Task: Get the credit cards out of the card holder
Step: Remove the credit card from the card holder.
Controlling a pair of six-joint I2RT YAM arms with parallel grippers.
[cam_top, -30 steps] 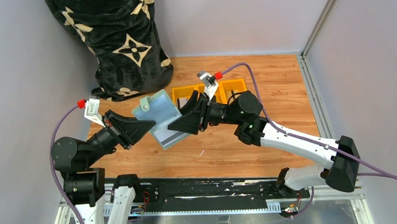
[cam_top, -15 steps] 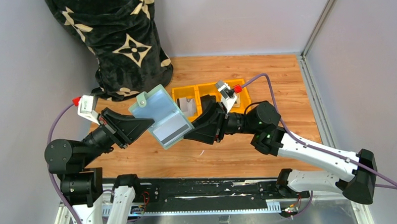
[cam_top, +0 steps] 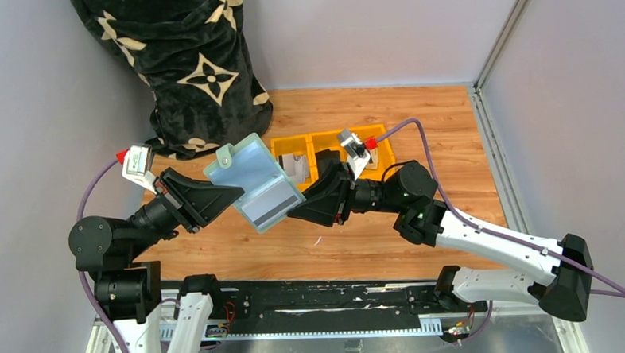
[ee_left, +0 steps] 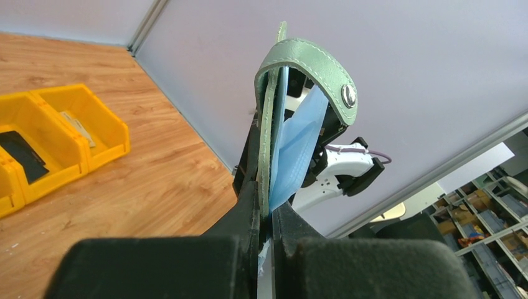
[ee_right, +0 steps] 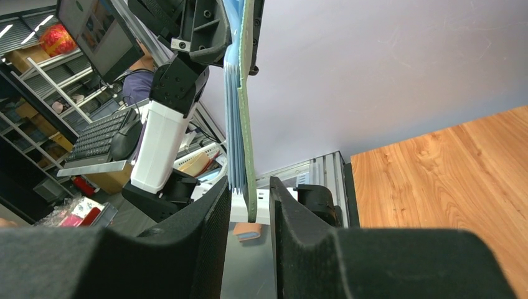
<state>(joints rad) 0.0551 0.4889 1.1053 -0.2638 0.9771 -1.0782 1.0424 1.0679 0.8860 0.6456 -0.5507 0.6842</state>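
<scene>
Swinging its elbow out to the right over the last second, the right arm has drawn the black two-finger right gripper (cam_top: 297, 211) back to the near-right edge of the sage-green folding card holder (cam_top: 249, 173), and its jaws have narrowed. They stand partly open, straddling that edge and the blue-tinted clear sleeves (ee_right: 233, 124); whether a pad touches them cannot be told. The left gripper (cam_top: 237, 194) is clamped tight on the holder's left edge, holding it open and raised above the wooden table (cam_top: 434, 123), just near-left of the yellow three-compartment tray (cam_top: 323, 134). A pale credit card (cam_top: 268, 207) with a dark stripe shows in the near sleeve.

The likely risk is the jaws closing on cover and sleeves together rather than on a card alone. A pull then tugs the whole holder, which could twist or slip out of the left grip. A thin, smooth card could also slide from the pads and drop to the table short of the tray.
</scene>
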